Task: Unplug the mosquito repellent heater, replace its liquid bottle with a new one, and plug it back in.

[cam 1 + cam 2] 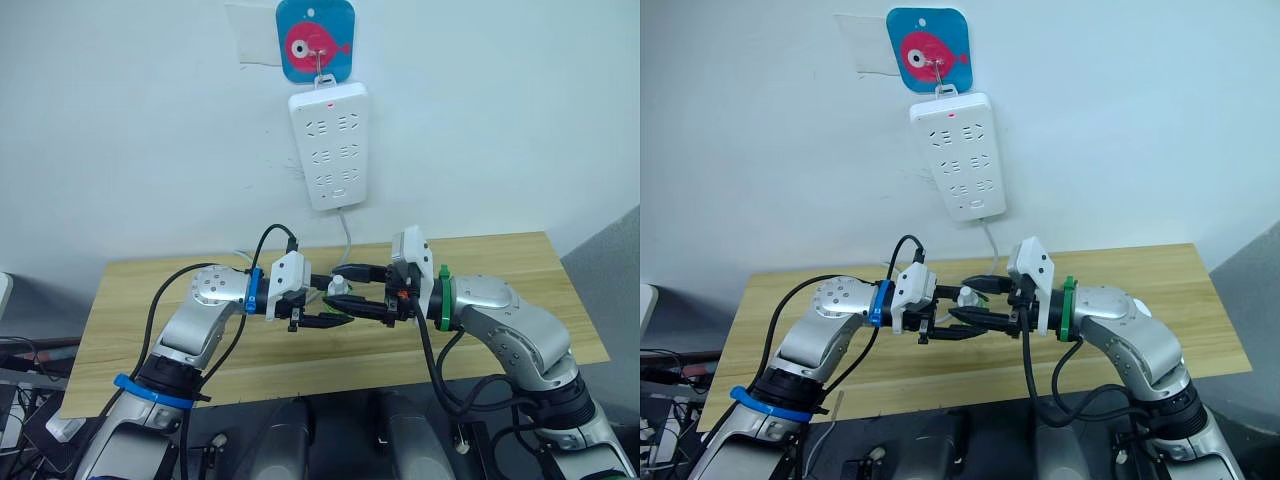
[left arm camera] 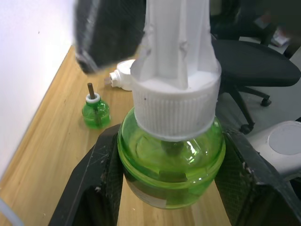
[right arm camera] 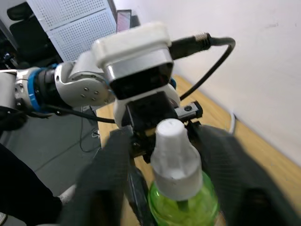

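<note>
Green liquid bottle (image 2: 171, 165) with a white ribbed cap (image 2: 175, 101) hangs above the wooden table (image 1: 520, 275), pinched at its body between the left gripper's (image 1: 322, 316) two black fingers. The right gripper (image 1: 362, 301) meets it from the opposite side, its fingers flanking the cap; whether they press it I cannot tell. Both forearms lie level, pointing inward. On the table rest another green bottle (image 2: 95, 111) with a bare wick and the white heater (image 2: 123, 80). A power strip (image 1: 330, 146) hangs on the wall.
</note>
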